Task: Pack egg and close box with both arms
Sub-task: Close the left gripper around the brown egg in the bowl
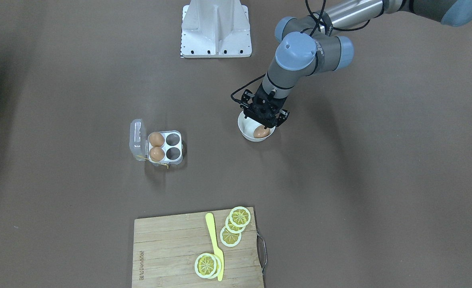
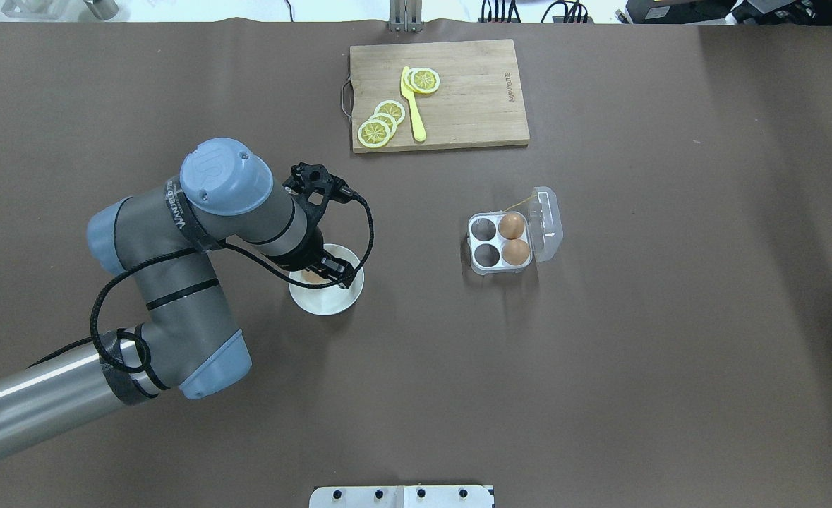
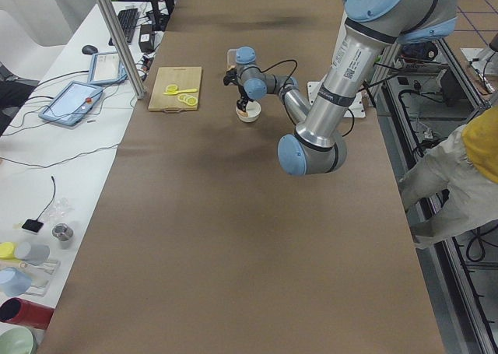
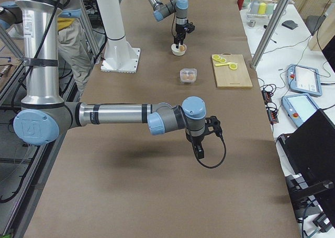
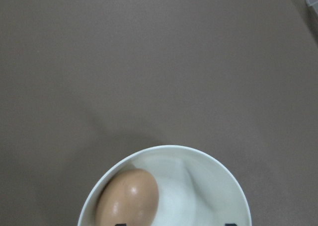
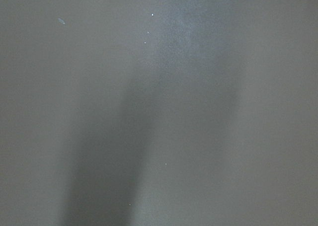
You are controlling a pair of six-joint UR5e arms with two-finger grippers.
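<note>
Two eggs sit in the box [image 1: 165, 146], left of middle in the front-facing view. They fill the two cells next to its open lid [image 1: 137, 140]. The two cells on the bowl side are empty.

The third egg [image 5: 127, 196] lies in the white bowl [image 5: 164, 147], low left in my left wrist view, against the wall.

My left gripper [image 1: 263, 122] hangs over the bowl, fingers spread wide and holding nothing.

My right gripper [image 4: 200, 150] shows only from the side, well apart from the box. It is open and empty.

Left to do, as I judge it: grasp, carry, seat, then close the lid.

Room:
- The bowl wall crowds the egg on one side.
- Bare table runs from bowl to box.
- The cutting board [image 1: 171, 248], lower centre, is well clear.
</note>
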